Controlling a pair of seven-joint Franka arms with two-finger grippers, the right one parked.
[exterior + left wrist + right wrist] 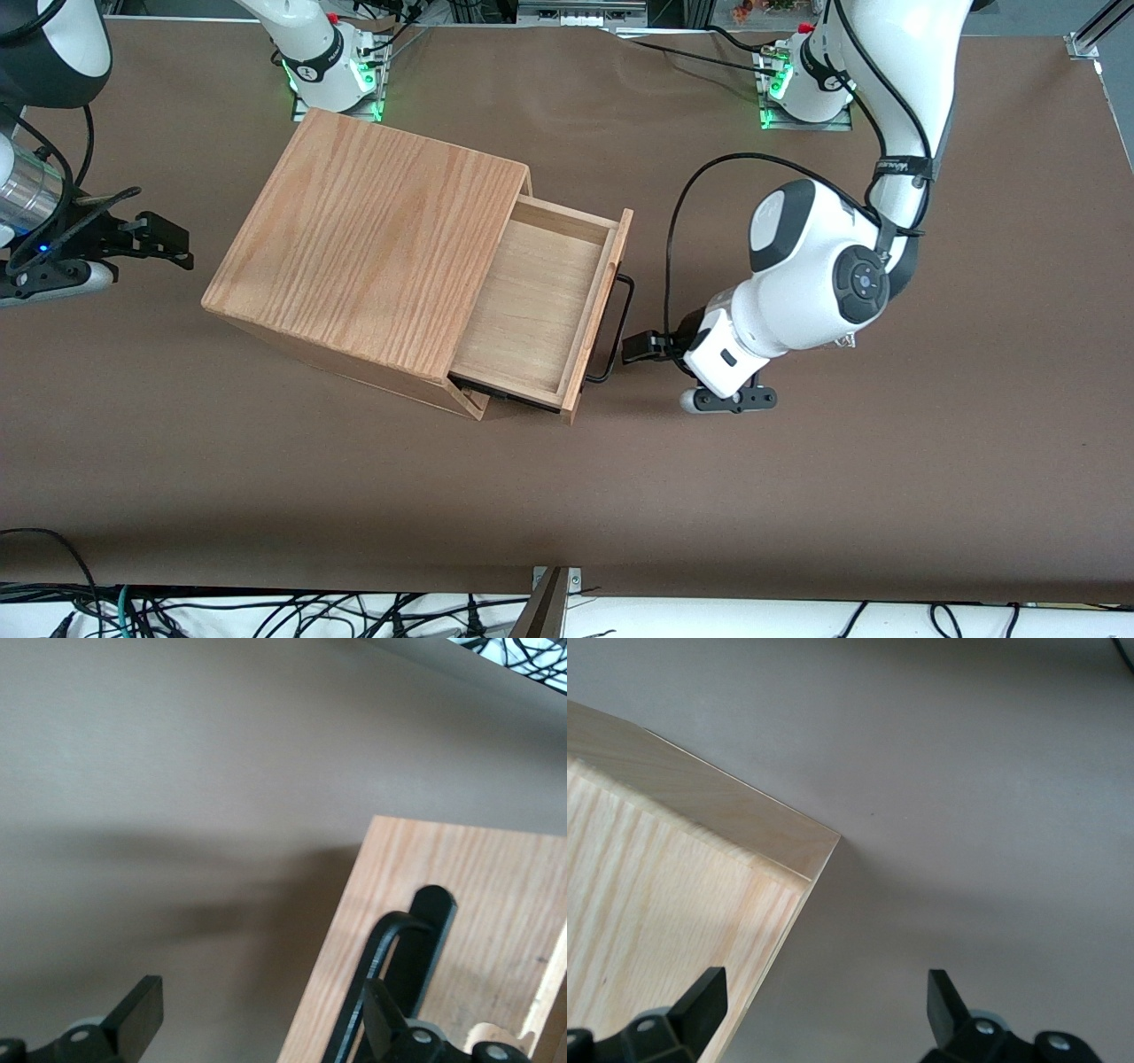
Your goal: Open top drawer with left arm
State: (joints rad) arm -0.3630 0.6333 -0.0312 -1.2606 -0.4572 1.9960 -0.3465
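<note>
One top drawer (540,306) stands pulled well out of the oak-grain box (372,248), its inside bare. The left arm's (815,266) gripper (640,347) sits just beside the black bar handle (620,328), fingers (133,1014) spread wide and holding nothing, so the pull looks finished.

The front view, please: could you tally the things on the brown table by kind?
Oak-grain wooden boxes: 1
Open light-wood top drawers with black bar handle: 1
White robot arms: 2, the left arm's open pincer by the handle
Total: 4
</note>
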